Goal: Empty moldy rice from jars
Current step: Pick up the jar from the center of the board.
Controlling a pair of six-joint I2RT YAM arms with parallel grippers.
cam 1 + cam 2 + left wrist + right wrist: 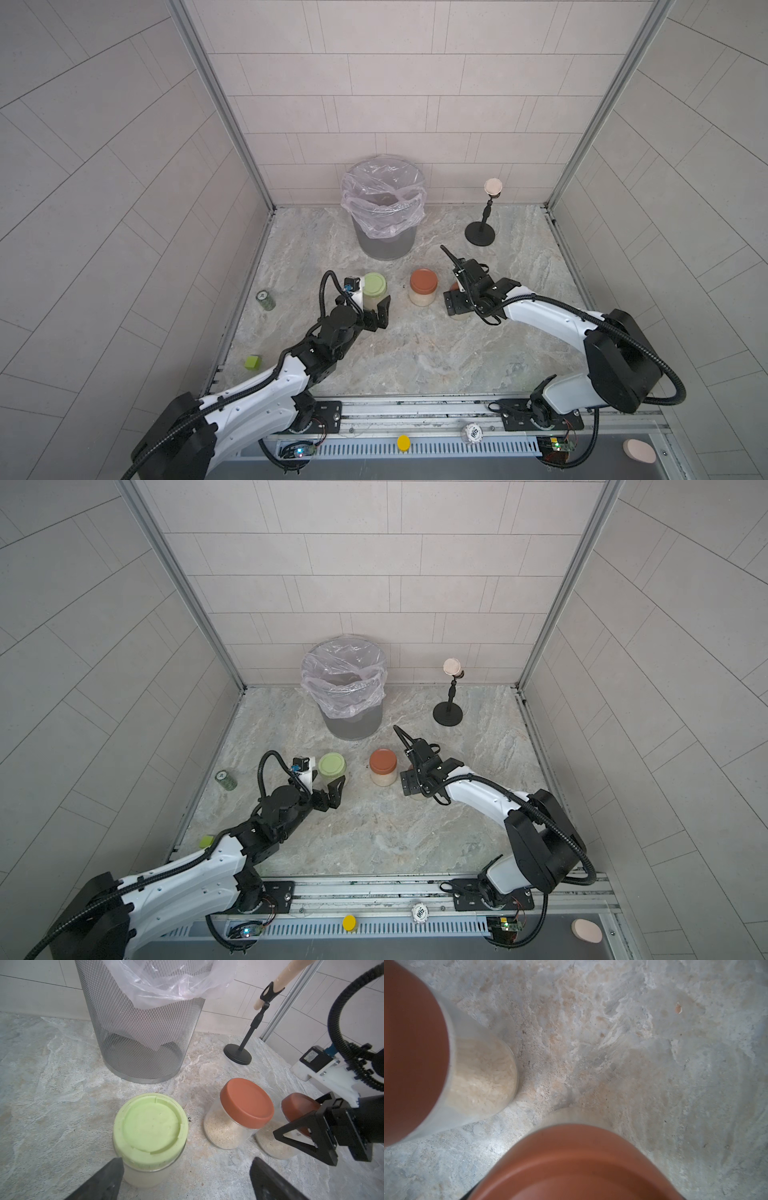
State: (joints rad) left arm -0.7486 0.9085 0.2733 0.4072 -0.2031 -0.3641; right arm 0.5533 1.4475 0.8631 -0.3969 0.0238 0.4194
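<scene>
Three clear jars of off-white moldy rice [222, 1130] stand in a row on the marble floor. The pale-green-lidded jar [375, 291] [331, 769] [149, 1126] stands just inside one finger of my open left gripper [374, 313] [187, 1180], leaving a wide gap to the other finger. In the middle stands a rust-red-lidded jar [423, 286] [383, 766] [415, 1053], untouched. My right gripper [457, 301] [411, 781] comes down over the other rust-red-lidded jar [295, 1105] [571, 1163]. One of its fingers [301, 1147] lies against the lid's rim. The far finger is hidden.
A grey mesh bin [384, 245] with a clear liner stands behind the jars. To its right is a black stand [480, 237] with a beige head. A small dark green can [266, 300] and a green cube [252, 362] sit by the left wall.
</scene>
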